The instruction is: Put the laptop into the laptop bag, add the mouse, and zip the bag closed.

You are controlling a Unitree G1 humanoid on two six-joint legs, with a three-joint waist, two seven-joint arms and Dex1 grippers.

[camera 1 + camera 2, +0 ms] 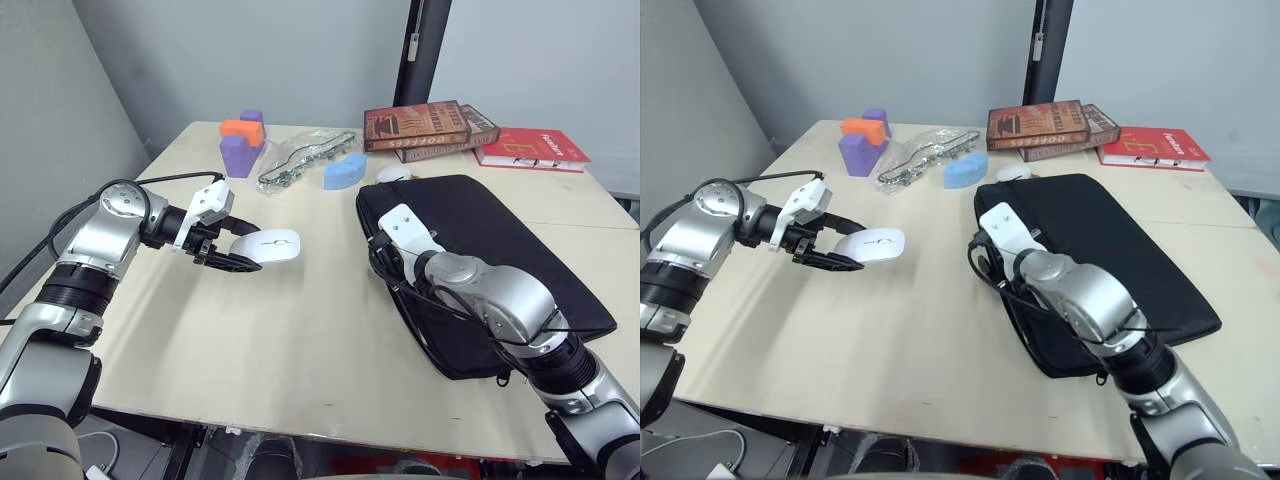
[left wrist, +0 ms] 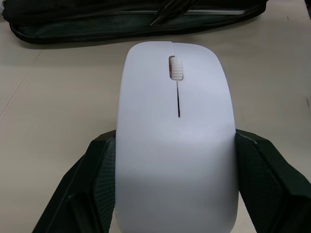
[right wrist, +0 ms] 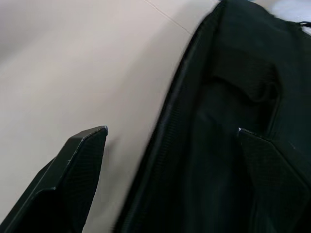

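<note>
Left hand [image 1: 232, 262]: black fingers pinch the mouse [image 1: 266, 245] by its two sides, left of centre over the worktop [image 1: 300, 340]; the mouse is held clear of the surface.
Right hand [image 3: 170, 145]: fingers spread wide, straddling the near left edge of the laptop bag [image 1: 500, 250].
Laptop bag: lies flat on the worktop's right half.
Far edge: books [image 1: 430, 125], purple and orange blocks [image 1: 242, 140], a blue piece [image 1: 345, 172].

On the table [image 1: 300, 340], purple and orange blocks [image 1: 243, 140] sat at eleven o'clock, a clear plastic wrapper [image 1: 303, 156] and blue piece [image 1: 344, 171] near twelve, books [image 1: 470, 133] at one o'clock.
</note>
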